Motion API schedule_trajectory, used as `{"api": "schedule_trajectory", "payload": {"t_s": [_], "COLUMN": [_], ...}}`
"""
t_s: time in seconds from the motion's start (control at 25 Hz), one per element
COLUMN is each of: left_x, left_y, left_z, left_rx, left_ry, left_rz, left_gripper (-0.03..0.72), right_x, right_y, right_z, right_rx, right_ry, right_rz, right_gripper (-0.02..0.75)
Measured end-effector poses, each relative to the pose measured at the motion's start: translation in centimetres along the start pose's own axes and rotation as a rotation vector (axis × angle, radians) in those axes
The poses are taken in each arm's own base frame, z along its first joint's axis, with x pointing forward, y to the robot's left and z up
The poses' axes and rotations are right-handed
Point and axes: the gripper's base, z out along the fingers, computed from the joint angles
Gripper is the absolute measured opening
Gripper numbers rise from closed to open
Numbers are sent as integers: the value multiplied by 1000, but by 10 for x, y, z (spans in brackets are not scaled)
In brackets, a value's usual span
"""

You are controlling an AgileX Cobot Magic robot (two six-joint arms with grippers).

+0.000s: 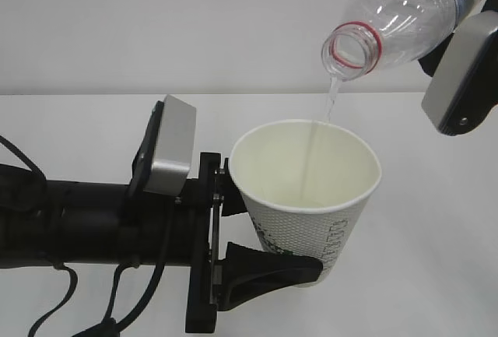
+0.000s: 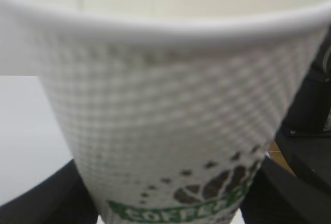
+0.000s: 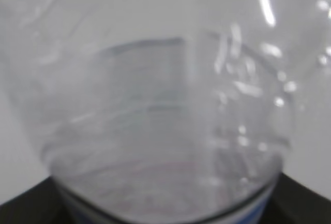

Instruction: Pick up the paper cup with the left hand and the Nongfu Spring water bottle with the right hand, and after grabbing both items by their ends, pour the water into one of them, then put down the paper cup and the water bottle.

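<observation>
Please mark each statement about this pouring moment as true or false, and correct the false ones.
1. The water bottle is tilted with its mouth pointing down toward the paper cup. True.
2. A cap is still on the bottle. False: the mouth is open, with only a red ring around the neck.
3. A thin stream of water falls from the bottle into the cup. True.
4. The cup lies on its side on the table. False: it is upright, held by the left gripper low on its wall.
5. The cup is full to the rim. False: most of its inner wall is bare.
</observation>
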Motion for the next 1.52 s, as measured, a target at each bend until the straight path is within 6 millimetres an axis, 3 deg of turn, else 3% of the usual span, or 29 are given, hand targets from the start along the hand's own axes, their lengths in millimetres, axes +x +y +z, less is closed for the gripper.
{"api": "schedule_trajectory", "payload": {"t_s": [1.52], "left_x": [2], "left_y": [-3], "left_z": [0], "left_rx": [33], "left_ry": [18], "left_rz": [18], "left_gripper": [528], "right_x": [0], "right_y": [0], "right_z": [0], "right_rx": [0], "right_ry": [0], "right_rz": [-20], "right_gripper": [485]}}
